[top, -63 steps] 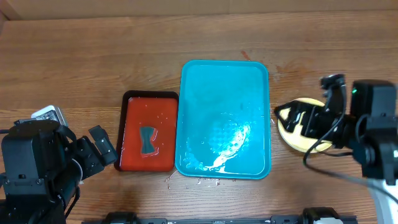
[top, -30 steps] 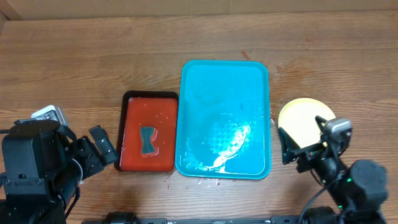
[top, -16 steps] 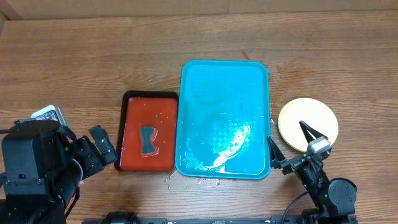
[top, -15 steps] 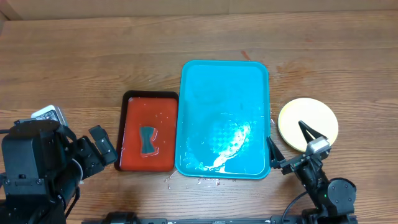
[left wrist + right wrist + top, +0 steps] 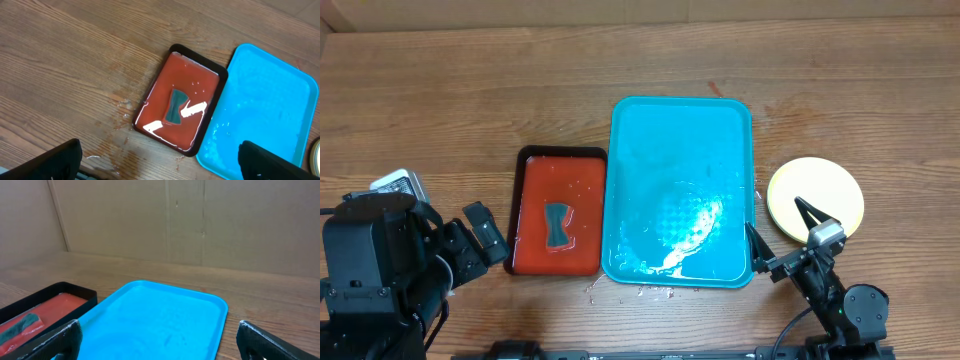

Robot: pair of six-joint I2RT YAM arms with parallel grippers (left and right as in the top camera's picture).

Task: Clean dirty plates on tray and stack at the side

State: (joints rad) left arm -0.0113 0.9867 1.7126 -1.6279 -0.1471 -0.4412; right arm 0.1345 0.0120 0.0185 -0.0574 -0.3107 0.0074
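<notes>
The turquoise tray (image 5: pixel 670 150) lies in the middle of the table, wet and with no plate on it. To its right, a stack of pale yellow plates (image 5: pixel 825 185) rests on the wood; I cannot tell how many. My right gripper (image 5: pixel 772 213) is open and empty, well above the table at the front edge between the tray's corner and the stack. In the right wrist view its fingers (image 5: pixel 52 341) frame the tray (image 5: pixel 160 315). My left gripper (image 5: pixel 488 235) is open and empty at the front left. In the left wrist view the small red tray and part of the turquoise tray show.
A small red tray (image 5: pixel 560 190) with a black rim sits against the turquoise tray's left side, holding water and a dark sponge (image 5: pixel 556 224). Water drops and smears mark the wood in front of both trays (image 5: pixel 125 145). A cardboard wall (image 5: pixel 165 220) backs the table.
My right arm has pulled back from over the plate stack to the front edge, leaving the stack uncovered. The left arm has not moved.
</notes>
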